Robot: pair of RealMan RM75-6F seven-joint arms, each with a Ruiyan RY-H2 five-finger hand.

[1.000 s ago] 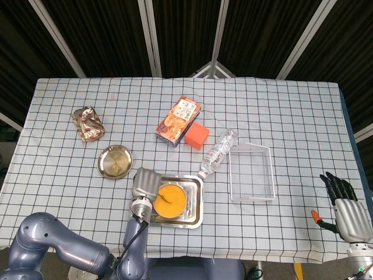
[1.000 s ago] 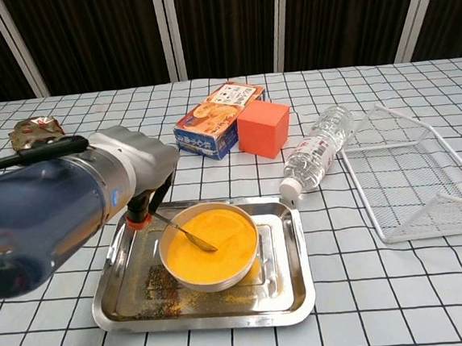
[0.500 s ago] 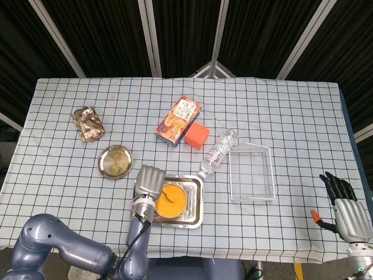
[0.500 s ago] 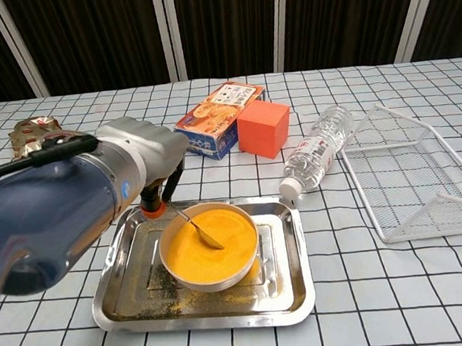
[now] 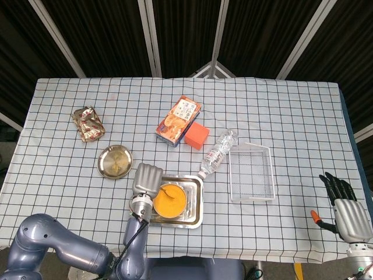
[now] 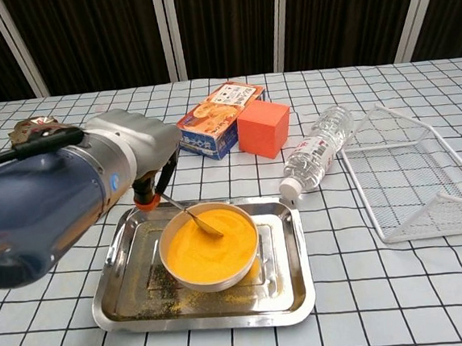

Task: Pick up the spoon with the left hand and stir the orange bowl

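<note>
Since half a second ago, the left hand [image 5: 146, 181] has edged back toward the tray's left rim, seen from the head view, fingers wrapped on the spoon [image 5: 165, 192] whose bowl lies in the orange bowl [image 5: 169, 201]. That bowl sits in the steel tray [image 5: 197, 204] on the desk [image 5: 291, 116]. Far right, the right hand [image 5: 344, 204] hangs with fingers apart, holding nothing.

From the chest view, the left hand [image 6: 136, 153] grips the spoon [image 6: 193, 216] by its handle, its tip dipped in the orange bowl [image 6: 209, 248].

— What's on the checked desk [image 5: 291, 111]?
— A snack box [image 5: 178, 120] touching an orange cube [image 5: 197, 135], a plastic bottle [image 5: 217, 153] lying beside a white wire basket [image 5: 252, 171].
— And left?
— A gold dish [image 5: 114, 161], a crumpled foil packet [image 5: 87, 123], a steel tray [image 6: 282, 298].
</note>
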